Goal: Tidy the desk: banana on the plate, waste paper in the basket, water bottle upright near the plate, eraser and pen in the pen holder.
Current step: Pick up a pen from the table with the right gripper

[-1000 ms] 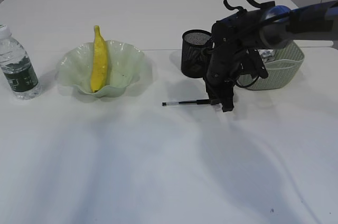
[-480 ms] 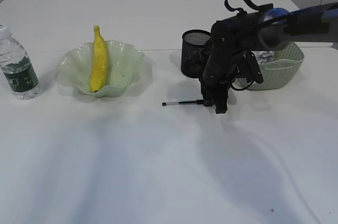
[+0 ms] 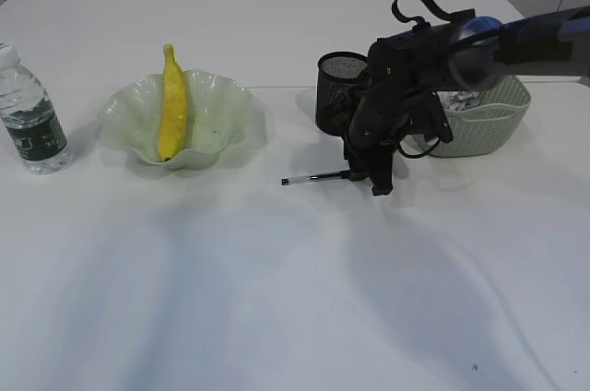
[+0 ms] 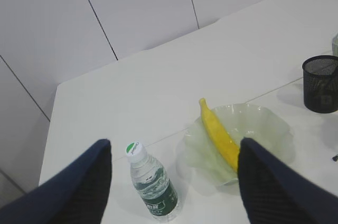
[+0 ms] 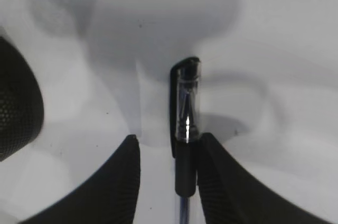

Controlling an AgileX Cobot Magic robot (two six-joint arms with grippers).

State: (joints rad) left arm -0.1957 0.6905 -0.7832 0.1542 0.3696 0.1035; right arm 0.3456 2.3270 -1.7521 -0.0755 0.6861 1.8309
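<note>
Right wrist view: right gripper point(image 5: 168, 176) jaws straddle the pen point(image 5: 187, 123), unclosed, ready to pinch; pen holder point(image 5: 16, 102) waits at nine o'clock. Left gripper point(image 4: 171, 182) open.

water bottle point(image 4: 152, 189) label print, perhaps white lettering, too blurred to read

The right arm point(image 3: 516, 41) is dark, glossy tubing with a blue band near its wrist and black cables looping above and below the wrist block. Its gripper point(image 3: 369, 174) is matt black. In the right wrist view its fingers point(image 5: 119, 182) are black, rounded and finely ribbed. The left gripper's fingers point(image 4: 84, 187) look dark navy, broad and textured.
</note>
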